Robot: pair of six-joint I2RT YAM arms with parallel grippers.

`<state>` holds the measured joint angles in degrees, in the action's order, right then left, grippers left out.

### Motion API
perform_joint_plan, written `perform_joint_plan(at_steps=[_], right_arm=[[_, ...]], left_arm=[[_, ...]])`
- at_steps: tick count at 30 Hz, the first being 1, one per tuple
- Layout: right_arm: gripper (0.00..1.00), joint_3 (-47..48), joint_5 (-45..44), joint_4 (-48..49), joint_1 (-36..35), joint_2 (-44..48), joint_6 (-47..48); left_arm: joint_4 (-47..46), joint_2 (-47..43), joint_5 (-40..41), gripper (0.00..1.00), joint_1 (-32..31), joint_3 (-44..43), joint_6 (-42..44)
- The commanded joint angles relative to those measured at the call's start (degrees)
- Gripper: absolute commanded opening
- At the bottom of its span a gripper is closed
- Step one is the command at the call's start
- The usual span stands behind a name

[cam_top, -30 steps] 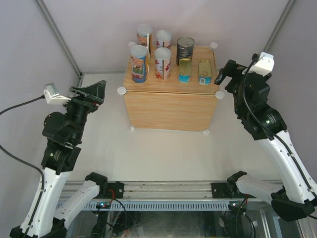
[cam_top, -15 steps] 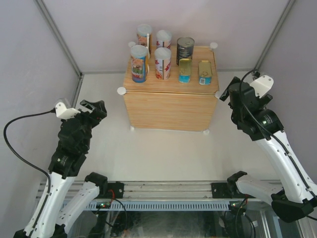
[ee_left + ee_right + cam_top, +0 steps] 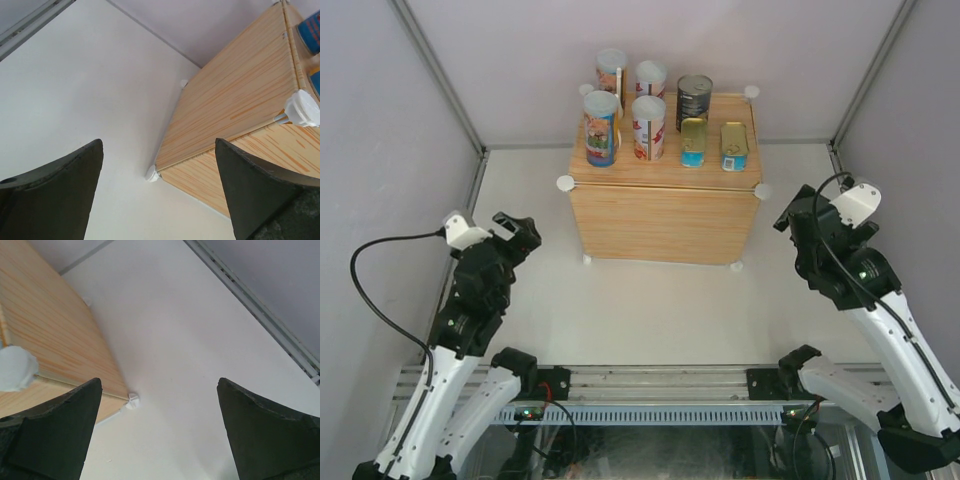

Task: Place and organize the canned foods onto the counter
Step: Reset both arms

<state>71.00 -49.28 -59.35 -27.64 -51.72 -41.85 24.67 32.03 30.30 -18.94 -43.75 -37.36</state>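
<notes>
Jaws both wide apart, empty, flanking counter (image 3: 663,220); seven cans (image 3: 650,128) on top; white connectors (image 3: 564,183) at corners.

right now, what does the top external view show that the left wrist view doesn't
Only the top view: the dark can, the two gold tins, the right arm. Only the left wrist view: the counter seen on its left side wall, and its back-left foot. Both: the counter's front face, its front-left top connector, and the left tool, open and empty.
</notes>
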Motion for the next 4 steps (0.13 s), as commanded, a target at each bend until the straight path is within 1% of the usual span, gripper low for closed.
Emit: perform_joint_plan(at_steps=[1, 2, 4], right_arm=[[0.95, -4.1, -1.5, 0.4, -0.2, 1.2, -0.9], [0.96, -4.9, -0.8, 0.4, 0.4, 1.3, -1.4], [1.00, -5.2, 1.0, 0.0, 1.3, 1.4, -2.7]], left_arm=[[-2.2, -2.6, 2.6, 0.96, 0.7, 1.4, -0.2], [-2.6, -3.0, 2.9, 0.97, 0.7, 1.9, -0.4], [-3.2, -3.3, 3.3, 0.97, 0.7, 2.6, -0.9]])
